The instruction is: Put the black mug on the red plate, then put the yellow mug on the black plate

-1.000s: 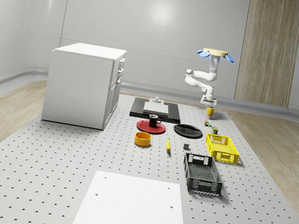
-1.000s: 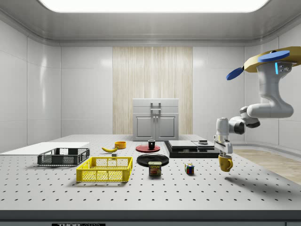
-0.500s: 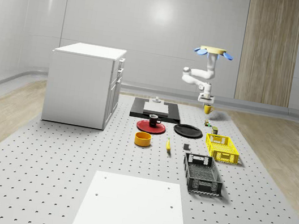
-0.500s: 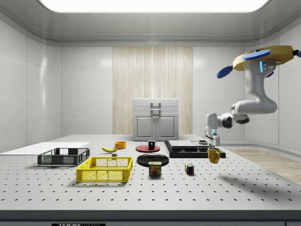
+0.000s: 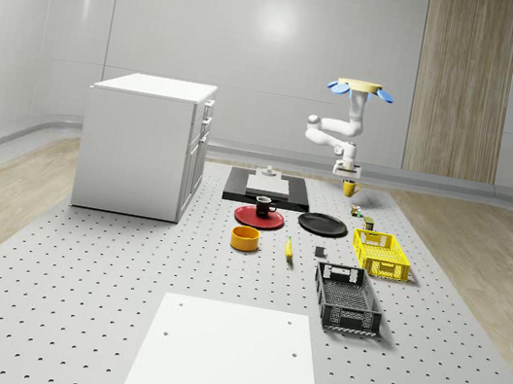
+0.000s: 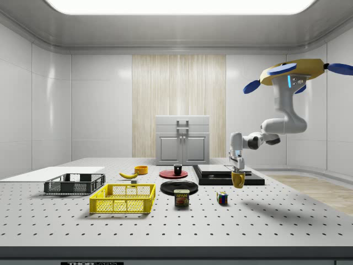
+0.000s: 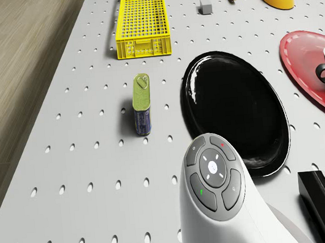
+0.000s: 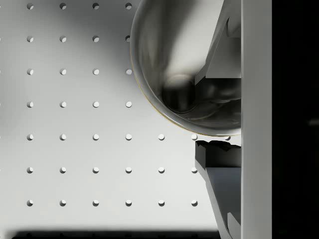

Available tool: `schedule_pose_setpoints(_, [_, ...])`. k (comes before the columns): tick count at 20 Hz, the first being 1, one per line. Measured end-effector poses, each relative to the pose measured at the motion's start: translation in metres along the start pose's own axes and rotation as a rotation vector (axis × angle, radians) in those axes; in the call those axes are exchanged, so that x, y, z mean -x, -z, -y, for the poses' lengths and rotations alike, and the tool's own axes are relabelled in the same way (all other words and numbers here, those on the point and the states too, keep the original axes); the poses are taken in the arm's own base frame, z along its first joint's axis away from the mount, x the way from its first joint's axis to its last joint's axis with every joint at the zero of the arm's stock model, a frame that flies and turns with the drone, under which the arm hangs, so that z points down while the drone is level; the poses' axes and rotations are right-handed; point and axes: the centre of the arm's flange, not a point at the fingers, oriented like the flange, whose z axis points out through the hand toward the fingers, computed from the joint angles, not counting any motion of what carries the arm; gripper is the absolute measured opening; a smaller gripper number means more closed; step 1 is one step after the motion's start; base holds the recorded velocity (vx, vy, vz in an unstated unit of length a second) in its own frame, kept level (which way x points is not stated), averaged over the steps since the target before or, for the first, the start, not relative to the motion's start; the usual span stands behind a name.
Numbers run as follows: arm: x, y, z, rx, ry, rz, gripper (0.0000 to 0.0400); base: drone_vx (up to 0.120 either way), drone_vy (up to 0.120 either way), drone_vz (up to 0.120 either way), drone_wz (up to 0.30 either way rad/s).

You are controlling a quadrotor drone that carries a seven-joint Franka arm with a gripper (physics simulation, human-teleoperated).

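The yellow mug (image 5: 349, 188) hangs in the air with my gripper (image 5: 348, 178) shut on its rim, beyond the black plate (image 5: 322, 225) and right of the black platform. In the side view the yellow mug (image 6: 238, 179) hangs just above the table, right of the black plate (image 6: 179, 187). The black mug (image 5: 264, 207) stands on the red plate (image 5: 259, 217). My drone (image 5: 360, 88) hovers high above the table's far right part. The wrist view looks into the mug (image 8: 179, 64), with one finger (image 8: 219, 167) outside its wall.
A can (image 7: 142, 103) and a small cube (image 6: 222, 197) stand beside the black plate (image 7: 235, 109). The yellow basket (image 5: 381, 253), black basket (image 5: 347, 297), banana (image 5: 288, 248) and yellow bowl (image 5: 245, 238) lie nearer. The white cabinet (image 5: 144, 144) stands on the left.
Drone, arm and gripper have moved toward the whole-scene view's left with the yellow mug, and the mug now hangs closer to the black plate and platform.
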Motion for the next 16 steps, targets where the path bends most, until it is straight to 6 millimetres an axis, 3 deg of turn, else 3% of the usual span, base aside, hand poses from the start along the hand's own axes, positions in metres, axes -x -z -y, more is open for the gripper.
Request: schedule_pose_setpoints(16, [0.0,0.0001,0.0,0.0,0.0,0.0,0.011,0.12,-0.12,0.0,0.0])
